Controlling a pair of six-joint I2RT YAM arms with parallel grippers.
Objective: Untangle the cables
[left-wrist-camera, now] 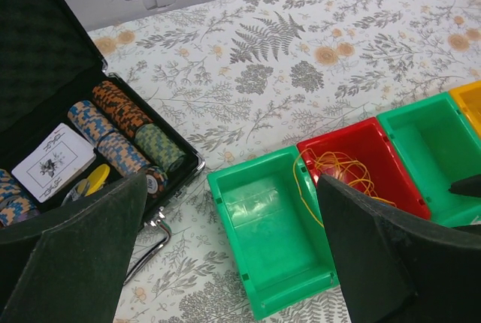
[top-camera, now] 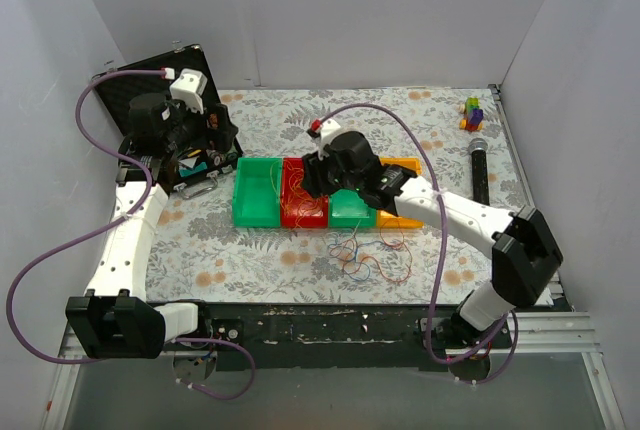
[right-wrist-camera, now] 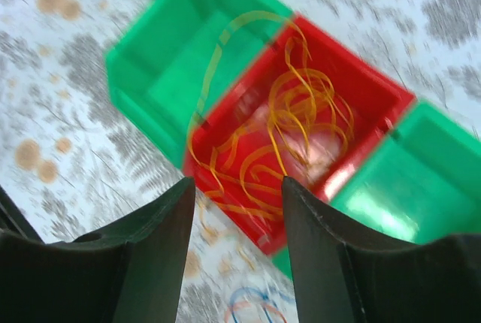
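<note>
Presently | right claw [right-wrist-camera: 238, 188] released above red bin [right-wrist-camera: 364, 98] rim | left claw [left-wrist-camera: 233, 180] released | cables [right-wrist-camera: 297, 124] overhang edge

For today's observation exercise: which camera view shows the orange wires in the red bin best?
The right wrist view: the orange wires fill the red bin mid-frame, though slightly blurred. The left wrist view shows them partly behind a finger of the left end effector; the top view shows only faint threads.

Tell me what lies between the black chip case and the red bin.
A strip of floral tablecloth beside the chip case, then a green bin standing right against the red bin. The left wrist view shows it plainly.
</note>
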